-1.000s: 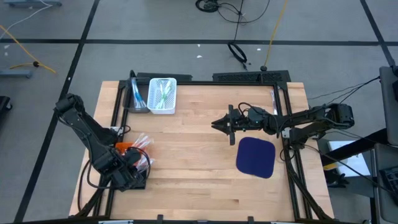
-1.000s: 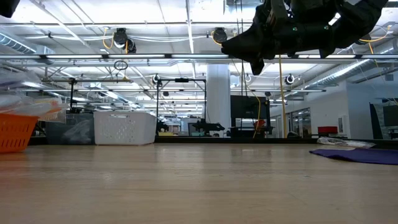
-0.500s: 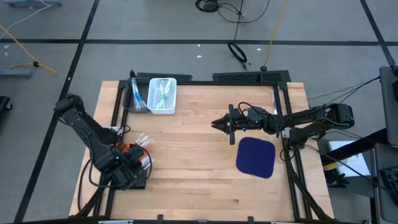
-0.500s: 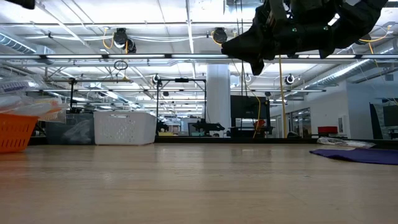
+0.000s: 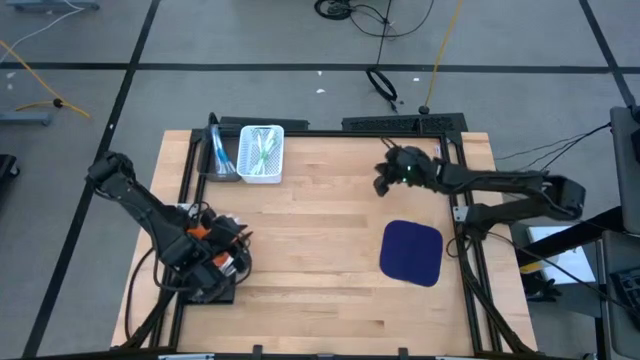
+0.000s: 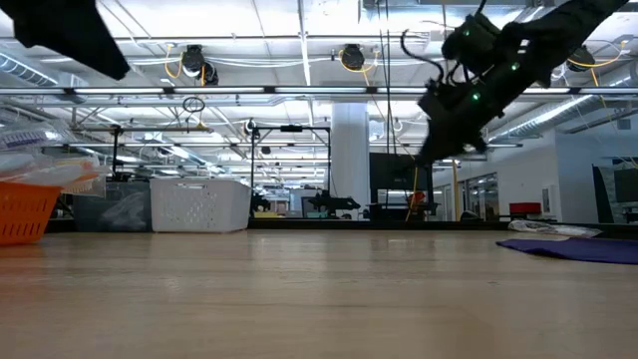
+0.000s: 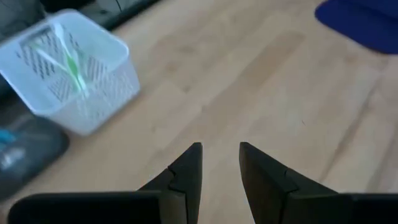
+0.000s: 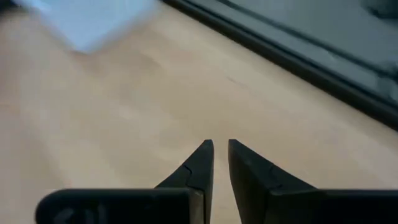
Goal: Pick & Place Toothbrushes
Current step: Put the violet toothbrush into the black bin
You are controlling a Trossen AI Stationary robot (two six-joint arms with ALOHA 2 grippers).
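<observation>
Toothbrushes (image 5: 262, 150) in two lots: a few green and pale sticks lying lengthwise in the white basket (image 5: 261, 175) at the table's (image 5: 320, 290) far edge, and more heaped across the orange basket (image 6: 22, 211) at the left edge, just beside the left arm.

Likely very light, stiff and slick: smooth thin plastic, apt to roll or pivot in a loose pinch and to drag tangled neighbours along. Best taken mid-handle, fingers square across the shaft, and lifted straight up out of the pile. Little risk of breakage; more risk of slipping or of picking up two at once.

Left hand (image 7: 221, 149) raised over the left part of the table near the orange basket, fingers apart, nothing between them. Right hand (image 8: 221, 144) high over the far right part of the table, beyond the blue mat (image 5: 412, 252), fingers almost together with a slim gap, empty.

High view alone gives the layout: both baskets, mat, both arms. Low view alone shows the heap (image 6: 55, 172) jutting above the orange rim, and the right hand (image 6: 434, 150) well clear of the wood. Left wrist view shows a green brush (image 7: 71, 62) slanted inside the mesh basket. Right wrist view shows bare wood, the dark frame and a blurred pale shape at the top left.
</observation>
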